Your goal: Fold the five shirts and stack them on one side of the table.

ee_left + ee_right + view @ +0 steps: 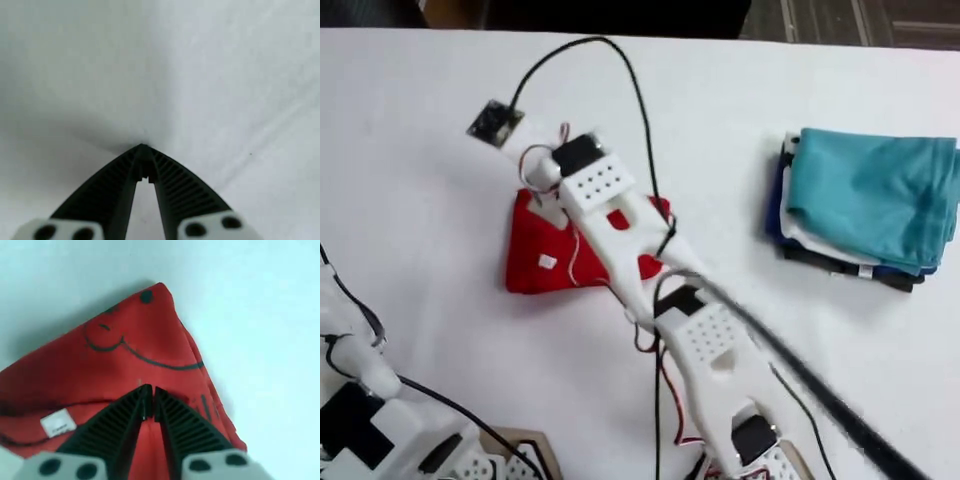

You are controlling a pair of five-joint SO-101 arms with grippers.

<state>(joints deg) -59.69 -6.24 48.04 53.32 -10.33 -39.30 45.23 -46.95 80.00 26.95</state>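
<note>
The red cotton shirt with black line drawing (542, 258) lies in a compact, nearly rectangular folded packet left of centre on the white surface (420, 150), well apart from the pile. The right arm (705, 340) stretches out across it from the near edge. In the wrist view the right gripper (148, 390) hangs just above the red cloth (125, 340), fingers together at the tips; whether they nip a fold of fabric I cannot tell.

Over on the right side sits the stack of folded shirts (840, 255), a teal shirt (870, 195) on top with white, blue and black layers peeking out beneath. That looks like four down and the red one as the fifth, so this should be the last fold.

The left arm (360, 420) is tucked at the near left corner. The left gripper (143, 149) has its fingers together over bare white surface, holding nothing.

The next move, I'd say, calls for at most a small tidy of this flat packet, then getting a firm pinch on it and carrying it right onto the teal top without tipping the pile.
</note>
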